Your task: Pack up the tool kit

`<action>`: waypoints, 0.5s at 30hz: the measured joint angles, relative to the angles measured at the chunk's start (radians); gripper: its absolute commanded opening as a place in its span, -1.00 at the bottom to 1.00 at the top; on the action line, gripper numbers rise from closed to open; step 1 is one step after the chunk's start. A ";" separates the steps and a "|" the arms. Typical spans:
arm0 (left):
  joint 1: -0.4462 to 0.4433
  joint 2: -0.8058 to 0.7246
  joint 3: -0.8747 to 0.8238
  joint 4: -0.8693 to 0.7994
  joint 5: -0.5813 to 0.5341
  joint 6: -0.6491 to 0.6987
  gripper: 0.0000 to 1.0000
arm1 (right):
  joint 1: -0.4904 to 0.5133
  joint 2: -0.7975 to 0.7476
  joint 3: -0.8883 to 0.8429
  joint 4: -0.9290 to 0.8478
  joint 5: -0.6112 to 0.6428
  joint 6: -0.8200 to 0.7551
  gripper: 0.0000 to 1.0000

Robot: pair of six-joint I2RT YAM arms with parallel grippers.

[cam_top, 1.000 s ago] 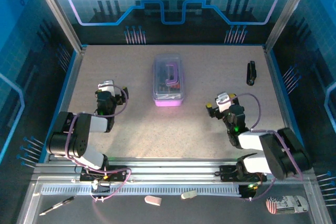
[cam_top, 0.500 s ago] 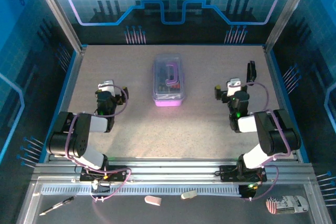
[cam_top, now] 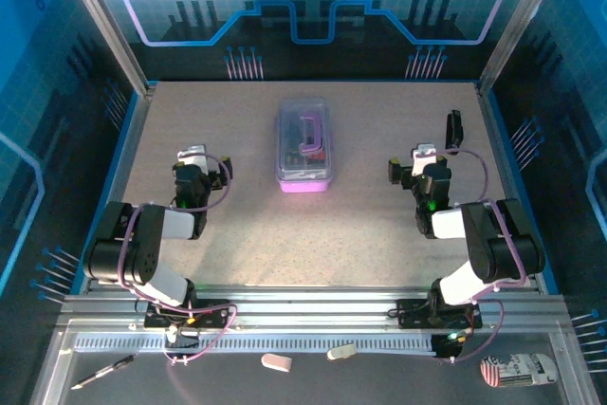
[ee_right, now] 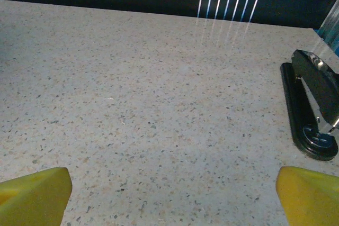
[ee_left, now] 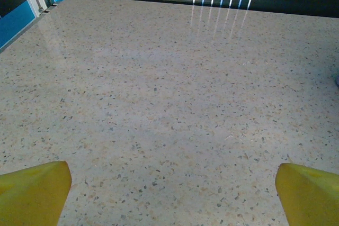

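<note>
Right arm has swung out and reached toward the far right since a second ago, so the right gripper (cam_top: 420, 160) now sits near the black oblong object (cam_top: 454, 132), well right of the tool kit (cam_top: 303, 144); over the last half second it barely shifts; left gripper (cam_top: 196, 163) and the kit haven't moved. Both sets of jaws stand fully spread and hold nothing; on each wrist view you see the yellow fingertips (ee_right: 34, 197) at the bottom corners with bare speckled table (ee_left: 169, 104) between them. The kit lies flat at mid-table toward the far edge, long axis running away from you, roughly midway between the two arms and well apart from both; purple base, clear lid, purple handle (cam_top: 308, 135) lying on top; dark and reddish shapes show through the lid, too small to tell which tools; you can't tell from above whether the lid is latched. Judgement on handling: likely light, rigid thin plastic, smooth and a bit slippery, so it will probably skate on the table if you push one side only; the walls may flex under a hard squeeze. Best hold looks like across the narrow width on the long side walls, low on the base; the handle is a second option but lies flat, hard to get a finger under.
</note>
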 measured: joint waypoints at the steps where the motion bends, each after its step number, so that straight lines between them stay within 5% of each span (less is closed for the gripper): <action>1: 0.000 0.000 0.000 0.000 0.000 0.000 0.99 | 0.000 0.000 0.000 -0.003 -0.002 0.000 1.00; 15: 0.000 0.000 0.002 -0.002 0.015 0.002 0.99 | 0.002 0.000 0.000 -0.011 -0.013 -0.004 0.99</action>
